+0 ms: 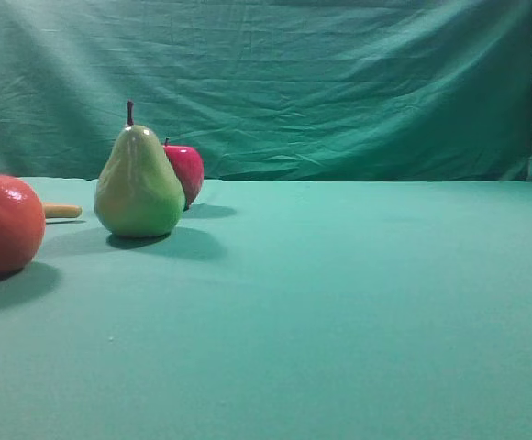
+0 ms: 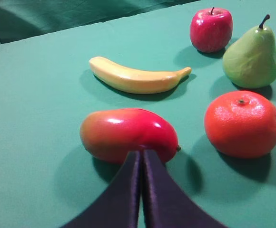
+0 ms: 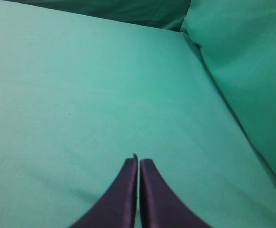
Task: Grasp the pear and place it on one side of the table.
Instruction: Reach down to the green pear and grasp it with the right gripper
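Teal table (image 1: 358,302), both tools (image 2: 142,153) (image 3: 138,159) closed, hovering

Pear (image 2: 251,56) hemmed by apple (image 2: 211,29) (behind), tomato.

pear (image 1: 139,188): yellow-green, brown stem | apple (image 2: 211,29): red | banana (image 2: 137,78): yellow | table (image 1: 358,302): teal

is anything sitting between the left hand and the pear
Yes. In the left wrist view the shut left hand points at a red-yellow mango lying right before its tips. Beyond that, a tomato sits close in front of the pear.
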